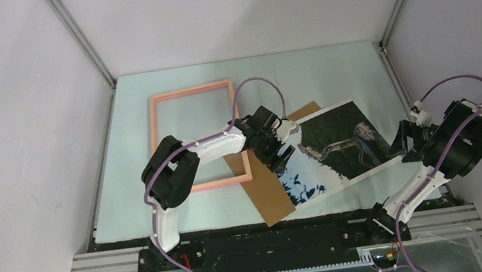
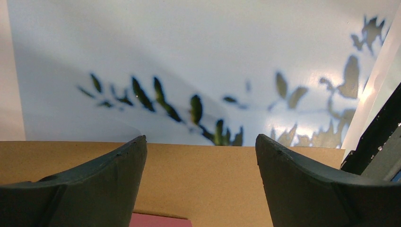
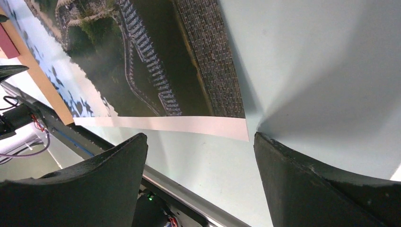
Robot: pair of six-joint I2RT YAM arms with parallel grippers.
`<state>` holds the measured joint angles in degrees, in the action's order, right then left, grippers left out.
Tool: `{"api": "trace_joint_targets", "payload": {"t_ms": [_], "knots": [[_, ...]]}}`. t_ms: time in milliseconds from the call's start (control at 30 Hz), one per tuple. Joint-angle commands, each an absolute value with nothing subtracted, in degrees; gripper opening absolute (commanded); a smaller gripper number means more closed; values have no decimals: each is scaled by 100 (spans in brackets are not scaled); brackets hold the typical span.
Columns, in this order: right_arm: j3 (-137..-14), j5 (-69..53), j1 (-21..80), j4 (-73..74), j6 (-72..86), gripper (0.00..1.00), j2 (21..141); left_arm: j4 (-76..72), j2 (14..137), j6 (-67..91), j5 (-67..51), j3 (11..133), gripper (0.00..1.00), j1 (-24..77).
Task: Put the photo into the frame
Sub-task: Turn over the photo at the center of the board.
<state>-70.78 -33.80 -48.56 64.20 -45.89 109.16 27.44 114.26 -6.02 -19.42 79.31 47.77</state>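
Paper photo [image 1: 336, 134]: likely light, limp, slick; pinch its white border | lies partly on brown board [image 1: 271, 195], partly on desk [image 1: 329, 75], near frame [image 1: 191, 90] | left pincer [image 2: 200, 142], right pincer [image 3: 200, 139]: both apart, empty

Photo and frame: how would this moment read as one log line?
photo: on brown board, outside frame | frame: empty | left gripper: open, above board edge | right gripper: open, near photo corner

We see the left gripper [image 2: 199, 142] w/ jaws wide apart over the brown board [image 2: 198, 175], the photo [image 2: 189, 56] w/ sky & leaf silhouettes beyond, a sliver of pink frame [image 2: 158, 221] nearest.
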Motion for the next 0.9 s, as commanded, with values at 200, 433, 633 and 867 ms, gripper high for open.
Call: {"api": "trace_joint_targets", "payload": {"t_ms": [200, 433, 633, 867], "knots": [[-6961, -3706, -4881, 6084, -4614, 87, 11367, 2628, 11719, -552, -1909, 7965, 91, 4835], [-7275, -4243, -4927, 6268, -4642, 85, 11719, 2626, 11707, -560, -1890, 7967, 91, 4837], [-7568, -4748, -4929, 6535, -4670, 84, 11940, 2621, 11726, -587, -1855, 7953, 91, 4836], [-7794, -5302, -4733, 6781, -4680, 73, 12105, 2627, 11730, -584, -1840, 7950, 91, 4833]]}}
